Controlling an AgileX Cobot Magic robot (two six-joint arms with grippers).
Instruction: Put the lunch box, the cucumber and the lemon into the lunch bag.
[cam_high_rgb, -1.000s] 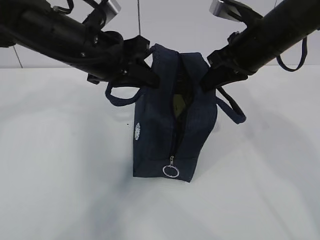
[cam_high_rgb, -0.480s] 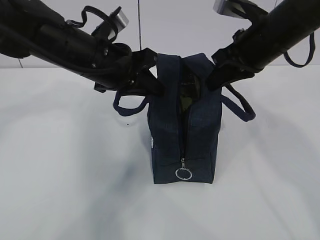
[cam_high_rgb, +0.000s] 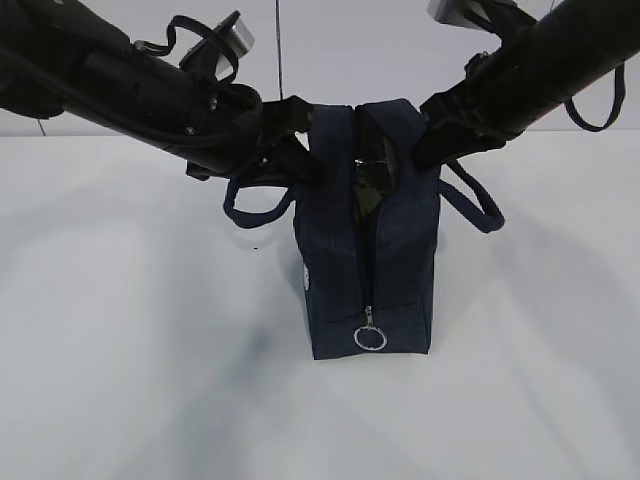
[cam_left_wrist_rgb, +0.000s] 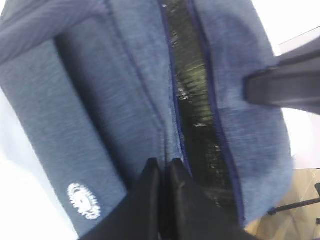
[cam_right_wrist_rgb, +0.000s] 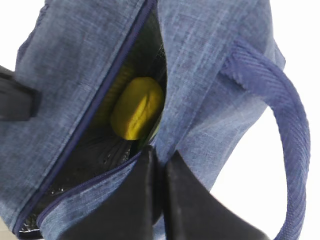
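The lunch bag (cam_high_rgb: 365, 250) stands upright on the white table (cam_high_rgb: 130, 350), zipper parted along its top — soft fabric that sags and folds, likely weighted by its contents, so the stitched rim beside the zipper is the sound place to hold. The lemon (cam_right_wrist_rgb: 137, 107) lies inside. The left gripper (cam_left_wrist_rgb: 161, 172) and right gripper (cam_right_wrist_rgb: 159, 160) each pinch a rim edge. A round white logo (cam_left_wrist_rgb: 84, 201) shows — unreadable.
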